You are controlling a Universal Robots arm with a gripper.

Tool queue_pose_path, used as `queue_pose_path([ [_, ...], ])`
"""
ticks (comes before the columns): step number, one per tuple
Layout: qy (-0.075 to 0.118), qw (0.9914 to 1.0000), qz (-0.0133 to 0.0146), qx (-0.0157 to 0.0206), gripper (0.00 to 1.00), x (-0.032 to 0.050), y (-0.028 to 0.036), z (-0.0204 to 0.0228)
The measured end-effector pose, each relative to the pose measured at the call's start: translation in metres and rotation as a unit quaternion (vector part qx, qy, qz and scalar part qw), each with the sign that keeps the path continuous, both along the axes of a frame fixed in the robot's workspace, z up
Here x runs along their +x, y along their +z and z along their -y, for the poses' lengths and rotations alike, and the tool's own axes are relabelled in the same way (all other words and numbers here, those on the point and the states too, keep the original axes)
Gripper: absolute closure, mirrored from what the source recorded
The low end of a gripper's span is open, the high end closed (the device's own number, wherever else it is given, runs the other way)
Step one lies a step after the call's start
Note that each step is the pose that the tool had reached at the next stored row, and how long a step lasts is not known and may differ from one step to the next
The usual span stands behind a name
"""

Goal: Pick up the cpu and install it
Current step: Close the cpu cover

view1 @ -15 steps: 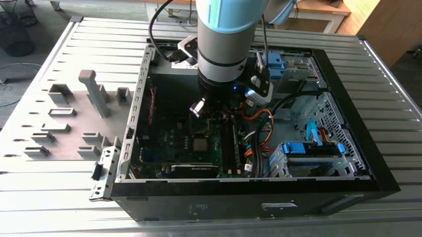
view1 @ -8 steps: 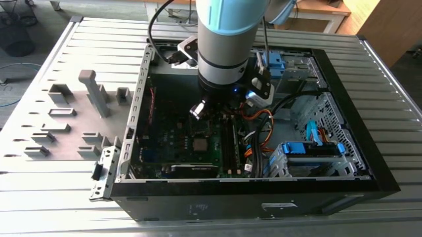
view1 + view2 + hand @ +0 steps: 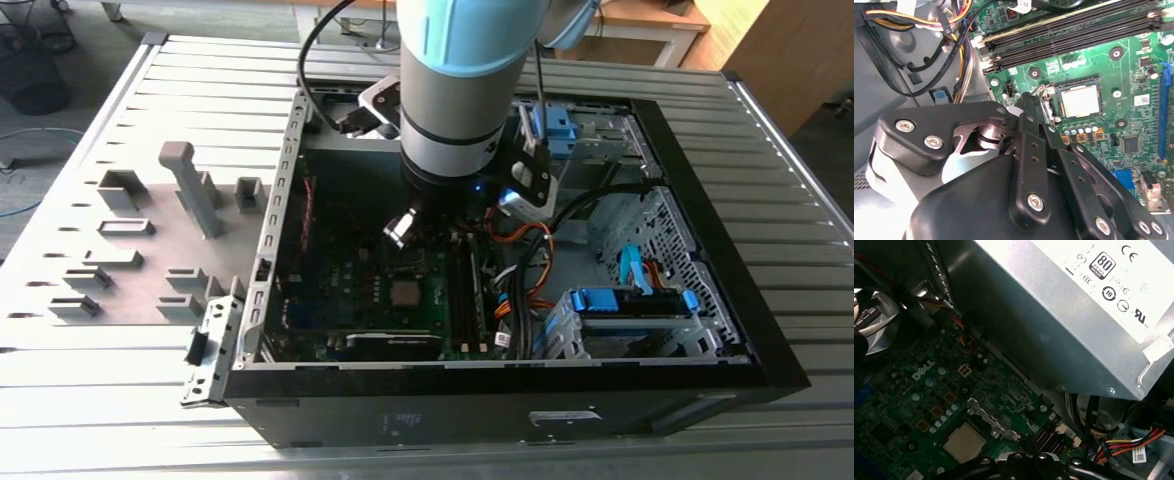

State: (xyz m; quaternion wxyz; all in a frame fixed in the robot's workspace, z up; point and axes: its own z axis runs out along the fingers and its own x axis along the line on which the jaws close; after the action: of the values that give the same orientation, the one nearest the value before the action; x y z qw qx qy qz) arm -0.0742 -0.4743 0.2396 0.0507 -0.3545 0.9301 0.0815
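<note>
Clearly, the cpu (image 3: 1080, 100) is seen lying flat in the motherboard socket (image 3: 1056, 107), just beyond the tool (image 3: 1026, 105) and untouched by it; the tool is clenched shut on nothing.

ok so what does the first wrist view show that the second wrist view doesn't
First wrist view: the big grey metal power supply box. Second wrist view: the long black memory slots and a blue plastic slot. Both wrist views: the small silvery square cpu lying in its socket on the green motherboard.
</note>
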Motion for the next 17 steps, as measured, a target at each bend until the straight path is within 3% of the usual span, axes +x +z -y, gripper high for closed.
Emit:
queue_pose_path([
  [17, 0.000, 1.00000, 0.0000, 0.0000, 0.89, 0.0000, 0.0004, 0.0146],
])
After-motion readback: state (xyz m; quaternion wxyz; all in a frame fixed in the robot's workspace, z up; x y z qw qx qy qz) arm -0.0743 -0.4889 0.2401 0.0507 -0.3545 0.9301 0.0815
